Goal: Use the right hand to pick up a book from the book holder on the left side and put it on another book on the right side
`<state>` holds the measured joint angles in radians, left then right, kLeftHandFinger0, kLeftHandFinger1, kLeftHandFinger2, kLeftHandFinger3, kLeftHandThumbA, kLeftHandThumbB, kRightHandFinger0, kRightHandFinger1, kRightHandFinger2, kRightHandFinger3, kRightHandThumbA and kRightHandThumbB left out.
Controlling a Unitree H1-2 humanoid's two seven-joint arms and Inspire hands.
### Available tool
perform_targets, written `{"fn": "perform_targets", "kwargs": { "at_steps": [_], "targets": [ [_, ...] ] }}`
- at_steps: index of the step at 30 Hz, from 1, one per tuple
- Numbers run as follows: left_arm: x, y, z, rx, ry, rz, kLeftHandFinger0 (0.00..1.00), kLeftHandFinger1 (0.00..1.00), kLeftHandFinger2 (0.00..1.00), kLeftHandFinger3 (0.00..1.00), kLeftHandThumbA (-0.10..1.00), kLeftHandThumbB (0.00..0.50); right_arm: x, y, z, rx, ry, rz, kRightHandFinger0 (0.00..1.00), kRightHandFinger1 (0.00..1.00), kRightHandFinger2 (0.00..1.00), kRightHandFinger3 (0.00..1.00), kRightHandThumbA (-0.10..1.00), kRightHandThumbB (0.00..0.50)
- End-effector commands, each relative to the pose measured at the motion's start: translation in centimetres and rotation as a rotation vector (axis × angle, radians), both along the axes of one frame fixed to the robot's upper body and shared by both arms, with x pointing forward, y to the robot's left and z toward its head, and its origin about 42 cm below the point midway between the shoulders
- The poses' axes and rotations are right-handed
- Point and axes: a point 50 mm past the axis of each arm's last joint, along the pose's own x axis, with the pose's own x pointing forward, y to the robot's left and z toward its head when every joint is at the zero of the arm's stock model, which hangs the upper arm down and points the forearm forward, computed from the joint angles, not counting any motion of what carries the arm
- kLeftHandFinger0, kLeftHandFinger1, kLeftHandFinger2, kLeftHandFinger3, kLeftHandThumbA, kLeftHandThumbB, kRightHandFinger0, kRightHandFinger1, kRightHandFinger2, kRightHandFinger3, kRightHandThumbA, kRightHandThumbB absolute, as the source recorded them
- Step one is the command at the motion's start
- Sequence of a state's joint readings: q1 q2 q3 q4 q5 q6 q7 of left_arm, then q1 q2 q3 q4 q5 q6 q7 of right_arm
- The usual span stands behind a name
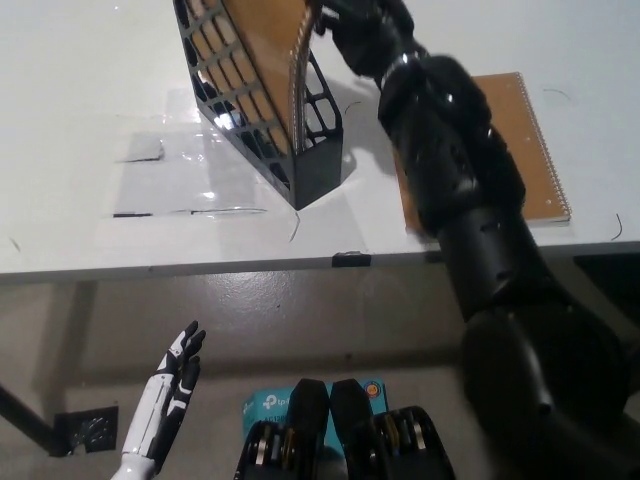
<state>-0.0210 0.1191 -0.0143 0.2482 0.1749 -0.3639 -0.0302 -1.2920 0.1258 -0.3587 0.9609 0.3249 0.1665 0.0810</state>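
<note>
Near the table's front edge, a brown spiral-bound book (pixel 268 45) is seen standing tilted in the black mesh book holder (pixel 262 105), its wire spine facing right. The right hand (pixel 358 30) is clenched on the upper right edge of this book, partly cut off by the picture's top. For a clean lift, the book should be drawn up along the holder's slant until its lower edge clears the rim, so the holder is not tipped. A second brown book (pixel 515 150) lies flat near the table's right front edge; the black arm crosses its left part. Bare table between holder and flat book gives room for the swing. The left hand (pixel 172 382) hangs released below the table's front edge.
</note>
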Motion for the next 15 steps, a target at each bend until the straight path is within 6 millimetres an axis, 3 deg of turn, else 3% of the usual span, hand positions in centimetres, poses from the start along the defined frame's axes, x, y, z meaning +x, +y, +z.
{"fn": "perform_targets", "kwargs": {
  "at_steps": [1, 6, 10, 15],
  "targets": [
    [0.6, 0.0, 1.4, -0.003, -0.08, -0.008, 0.99, 1.0, 1.0, 1.0, 1.0, 0.198, -1.5, 1.0, 14.9, 0.117, -0.262, 0.097, 0.0, 0.31, 0.73, 0.85, -0.1, 0.099],
    [0.6, 0.0, 1.4, -0.001, -0.08, -0.012, 0.99, 1.0, 1.0, 1.0, 1.0, 0.201, -1.7, 0.2, 17.7, 0.119, -0.303, 0.083, 0.0, 0.33, 0.72, 0.87, -0.1, 0.093],
    [0.7, -0.1, 1.5, -0.004, -0.082, -0.007, 0.97, 1.0, 1.0, 1.0, 0.99, 0.194, -2.0, -0.6, 20.0, 0.138, -0.319, 0.081, 0.0, 0.33, 0.71, 1.0, -0.1, 0.085],
    [0.7, -0.1, 1.5, -0.002, -0.083, -0.009, 0.97, 1.0, 1.0, 1.0, 1.0, 0.205, -2.1, -2.5, 21.8, 0.178, -0.315, 0.046, 0.0, 0.29, 0.71, 1.0, -0.1, 0.079]
  ]
}}
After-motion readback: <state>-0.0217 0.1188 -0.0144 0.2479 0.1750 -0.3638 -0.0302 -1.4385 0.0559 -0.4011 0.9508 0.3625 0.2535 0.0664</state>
